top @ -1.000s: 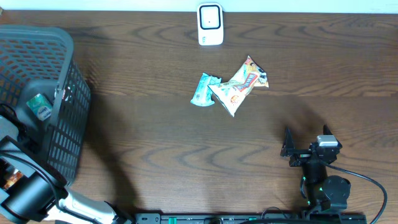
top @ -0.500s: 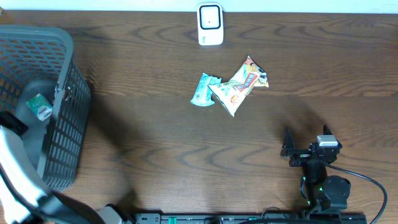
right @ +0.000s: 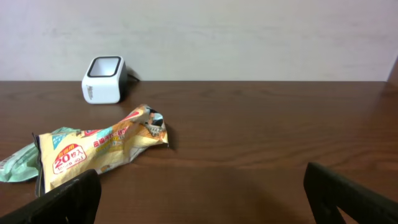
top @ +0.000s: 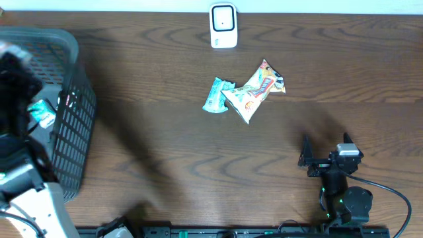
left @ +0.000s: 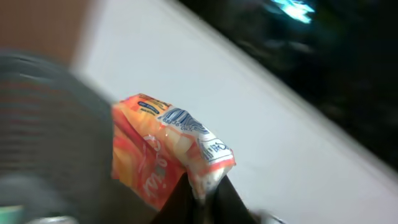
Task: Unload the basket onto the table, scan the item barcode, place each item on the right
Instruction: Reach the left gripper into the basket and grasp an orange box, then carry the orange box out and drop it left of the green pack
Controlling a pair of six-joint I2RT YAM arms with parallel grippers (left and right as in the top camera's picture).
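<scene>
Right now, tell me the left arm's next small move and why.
Probably swing the orange snack packet rightward toward the white barcode scanner. The left gripper is shut on the packet's corner above the basket, and the scanner stands at the table's far edge.

The left wrist view is smeared: the orange snack packet [left: 165, 146] has unreadable print, and the left gripper [left: 200, 196] is cut off by the bottom edge. Overhead, the left arm [top: 14, 82] is a dark blur over the basket [top: 73, 125], itself cropped at the left edge. The right wrist view crops the green packet [right: 15, 165] at its left edge.
</scene>
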